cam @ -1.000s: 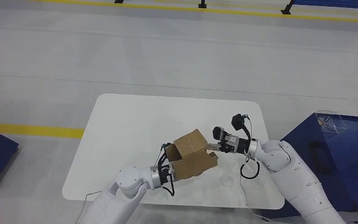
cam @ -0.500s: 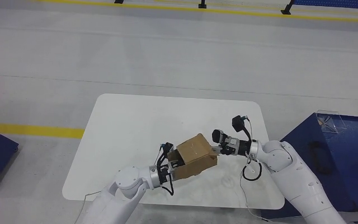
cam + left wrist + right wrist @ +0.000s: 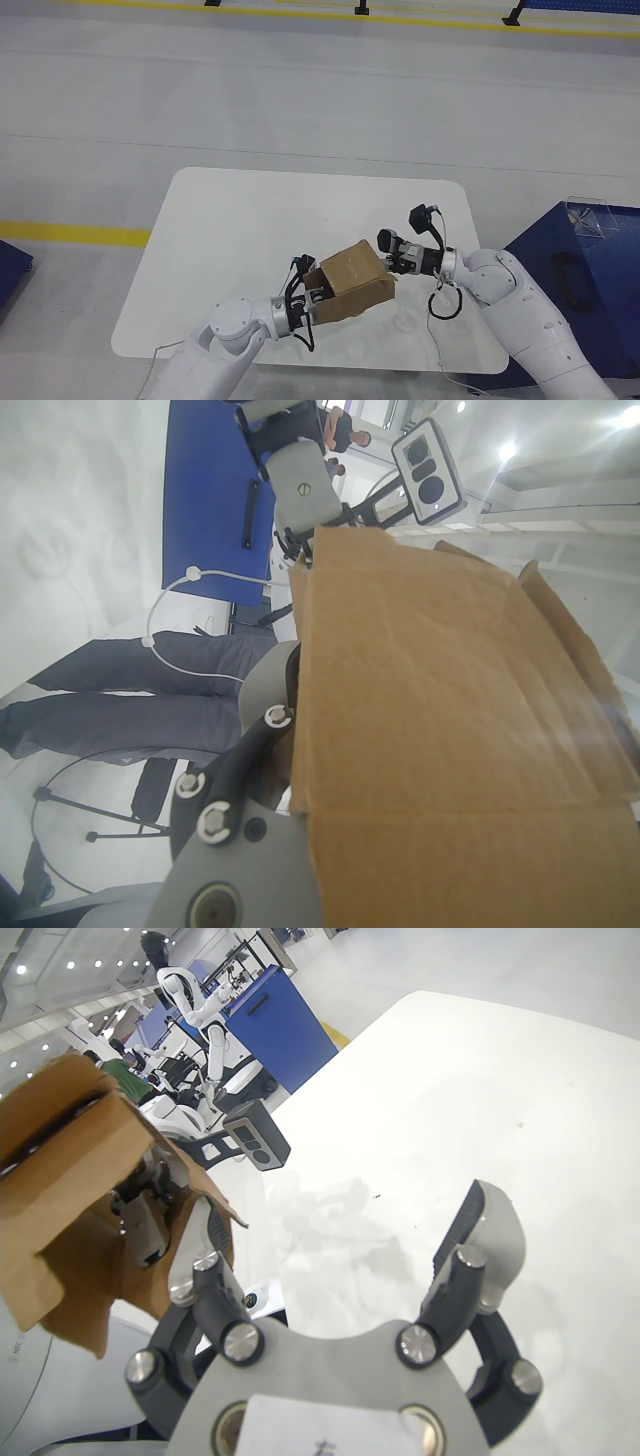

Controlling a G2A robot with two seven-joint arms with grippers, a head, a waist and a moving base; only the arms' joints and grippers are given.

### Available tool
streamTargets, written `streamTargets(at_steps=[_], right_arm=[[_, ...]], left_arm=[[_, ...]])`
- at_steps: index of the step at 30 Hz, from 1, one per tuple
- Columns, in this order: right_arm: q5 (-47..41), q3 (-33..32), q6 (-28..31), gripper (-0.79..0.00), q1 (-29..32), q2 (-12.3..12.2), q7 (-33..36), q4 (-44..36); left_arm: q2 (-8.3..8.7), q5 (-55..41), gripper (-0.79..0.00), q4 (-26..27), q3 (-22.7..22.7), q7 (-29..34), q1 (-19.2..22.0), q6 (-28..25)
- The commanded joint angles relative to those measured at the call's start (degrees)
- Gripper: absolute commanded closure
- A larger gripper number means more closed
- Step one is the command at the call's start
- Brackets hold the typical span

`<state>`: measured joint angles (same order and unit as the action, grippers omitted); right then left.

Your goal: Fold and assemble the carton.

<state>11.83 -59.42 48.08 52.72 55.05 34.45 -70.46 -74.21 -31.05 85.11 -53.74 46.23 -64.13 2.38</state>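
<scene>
Where the two arms meet, the carton (image 3: 352, 280) sits between them, over the front part of the white counter (image 3: 240, 220), a bit toward the right side. It is plain brown cardboard, shaped like a box and tipped at a slant. Its big flat side has soft creases and a fold line near one end. The flap edges look rough and a little torn. The end that faces the right gripper (image 3: 388, 256) is open, and you can see into the hollow inside. Two flaps at that end lie on each other with a thin dark gap between them.

The left gripper (image 3: 305, 297) holds the carton at the other end. One of its fingers (image 3: 270, 695) presses on the edge of a cardboard wall. The other one is hidden behind the cardboard.

The right gripper's fingers are spread wide with nothing between them. One finger (image 3: 207, 1228) touches a loose flap with a ragged corner. The other finger (image 3: 480, 1223) is out over the bare counter. I cannot tell if the carton rests on the counter or hangs just over it.
</scene>
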Motion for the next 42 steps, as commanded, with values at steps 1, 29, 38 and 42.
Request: streamTargets(at_steps=[1, 29, 38, 42], right_arm=[[0.3, 0.1, -0.1, -0.785, -0.3, 0.1, -0.3, 0.3], [-6.4, -6.4, 8.0, -0.785, 2.2, -1.3, -0.5, -0.6], [-3.3, -5.4, 5.8, -0.785, 4.0, -1.4, 0.8, -4.4], [-0.4, -4.2, 4.7, -0.785, 4.4, -1.1, -0.5, -4.9]], left_arm=[[0.02, 0.2, 0.000, 0.4, 0.0, 0.2, -0.1, -0.1], [-0.40, 0.0, 0.000, -0.8, 0.4, -1.6, 0.7, 2.2], [-0.78, 0.2, 0.000, -1.8, 1.4, -2.2, 1.6, 3.6], [-0.93, 0.1, 0.000, -2.2, 1.6, -2.1, 1.9, 3.5]])
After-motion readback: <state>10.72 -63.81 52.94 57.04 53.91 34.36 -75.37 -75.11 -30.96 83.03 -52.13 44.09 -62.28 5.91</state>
